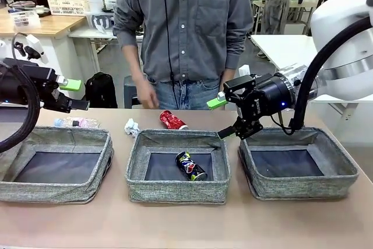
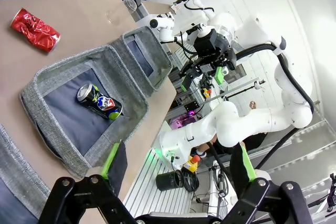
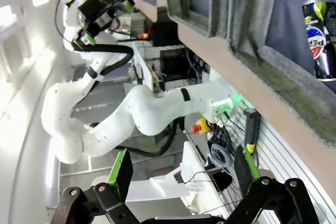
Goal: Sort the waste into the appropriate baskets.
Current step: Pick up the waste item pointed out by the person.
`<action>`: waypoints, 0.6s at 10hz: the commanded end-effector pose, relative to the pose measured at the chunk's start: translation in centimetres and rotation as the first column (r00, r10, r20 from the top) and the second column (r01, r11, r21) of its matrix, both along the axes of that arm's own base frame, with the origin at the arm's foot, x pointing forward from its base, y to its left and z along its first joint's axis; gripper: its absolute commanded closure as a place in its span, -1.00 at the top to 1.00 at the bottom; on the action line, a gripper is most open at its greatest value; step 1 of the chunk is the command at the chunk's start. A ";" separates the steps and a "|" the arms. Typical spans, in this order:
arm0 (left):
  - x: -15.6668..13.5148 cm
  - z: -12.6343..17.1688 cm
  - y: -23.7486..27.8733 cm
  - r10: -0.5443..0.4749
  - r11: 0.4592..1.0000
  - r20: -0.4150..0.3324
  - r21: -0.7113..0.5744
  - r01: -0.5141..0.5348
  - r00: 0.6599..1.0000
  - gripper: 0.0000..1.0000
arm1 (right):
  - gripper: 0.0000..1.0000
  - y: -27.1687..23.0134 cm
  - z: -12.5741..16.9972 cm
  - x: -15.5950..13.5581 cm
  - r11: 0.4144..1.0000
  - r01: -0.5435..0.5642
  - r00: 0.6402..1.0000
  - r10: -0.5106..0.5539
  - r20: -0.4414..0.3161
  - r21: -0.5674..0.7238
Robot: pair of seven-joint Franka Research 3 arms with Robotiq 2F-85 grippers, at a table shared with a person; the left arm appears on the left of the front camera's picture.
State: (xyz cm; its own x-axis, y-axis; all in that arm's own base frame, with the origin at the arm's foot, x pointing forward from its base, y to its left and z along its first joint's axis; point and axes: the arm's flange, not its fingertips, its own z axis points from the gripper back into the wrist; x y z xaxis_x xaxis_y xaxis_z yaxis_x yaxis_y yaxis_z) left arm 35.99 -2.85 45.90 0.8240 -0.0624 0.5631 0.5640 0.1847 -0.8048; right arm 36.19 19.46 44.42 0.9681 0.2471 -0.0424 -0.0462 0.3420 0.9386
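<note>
A crushed dark can [image 1: 191, 165] lies in the middle basket [image 1: 175, 192]. The left basket [image 1: 58, 192] and right basket [image 1: 303, 186] show bare dark bottoms. Behind the baskets lie a crushed red can [image 1: 172, 120], crumpled white paper [image 1: 132, 126] and a clear bottle [image 1: 76, 122]. My left gripper [image 1: 74, 95] hangs open above the left basket's far edge. Over the gap between the middle and right baskets my right gripper [image 1: 222, 118] is open and holds nothing. The left wrist view shows the red can [image 2: 35, 29] and dark can [image 2: 100, 102].
A person stands at the far side, one hand [image 1: 145, 94] hanging near the table edge above the red can. Bare tabletop runs along the front edge. The right wrist view catches the dark can [image 3: 321, 38] past the basket wall [image 3: 252, 19].
</note>
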 end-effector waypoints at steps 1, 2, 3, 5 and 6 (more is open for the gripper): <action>0.0 0.0 -0.3 0.003 1.000 0.026 -0.026 -0.002 1.000 1.00 | 1.00 -0.3 0.1 0.1 1.000 -0.008 1.000 0.008 -0.009 -0.005; 0.0 0.0 -0.3 0.003 1.000 0.026 -0.026 -0.002 1.000 1.00 | 1.00 -0.3 0.1 0.1 1.000 -0.008 1.000 0.008 -0.009 -0.005; 0.0 0.0 -0.3 0.003 1.000 0.026 -0.026 -0.002 1.000 1.00 | 1.00 -0.3 0.1 0.1 1.000 -0.008 1.000 0.008 -0.009 -0.005; 0.0 0.0 -0.3 0.003 1.000 0.026 -0.026 -0.002 1.000 1.00 | 1.00 -0.3 0.1 0.1 1.000 -0.008 1.000 0.008 -0.009 -0.005; 0.0 0.0 -0.3 0.003 1.000 0.026 -0.026 -0.002 1.000 1.00 | 1.00 -0.3 0.1 0.1 1.000 -0.008 1.000 0.008 -0.009 -0.005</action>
